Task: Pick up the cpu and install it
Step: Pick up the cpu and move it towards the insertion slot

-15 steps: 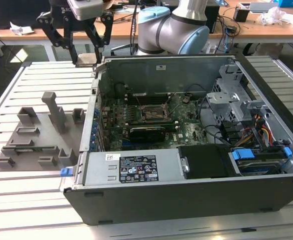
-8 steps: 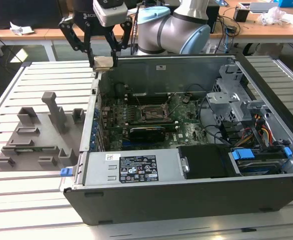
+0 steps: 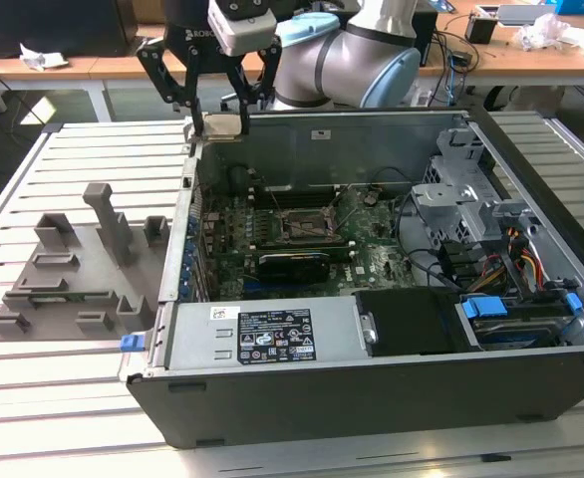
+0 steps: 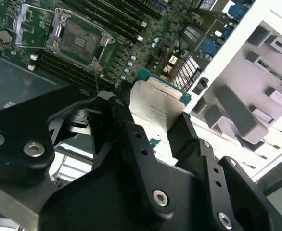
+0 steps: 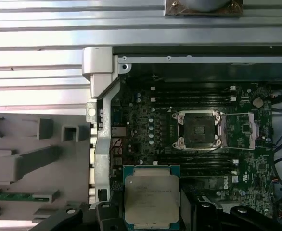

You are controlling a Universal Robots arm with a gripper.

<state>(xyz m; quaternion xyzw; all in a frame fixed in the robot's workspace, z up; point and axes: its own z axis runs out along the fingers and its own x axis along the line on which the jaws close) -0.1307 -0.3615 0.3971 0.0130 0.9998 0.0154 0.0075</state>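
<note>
Your gripper [image 3: 222, 123] grips the cpu [image 5: 152, 201] by its edges, above the case [image 3: 352, 149] corner, apart from the socket [image 5: 198, 129].

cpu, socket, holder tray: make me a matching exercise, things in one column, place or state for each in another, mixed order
Things:
1. cpu
2. socket
3. grey holder tray

Place or state:
A. on the slatted table, beside the case
B. open and empty, on the motherboard
C. clamped in the gripper

Pairs: 1-C, 2-B, 3-A
</note>
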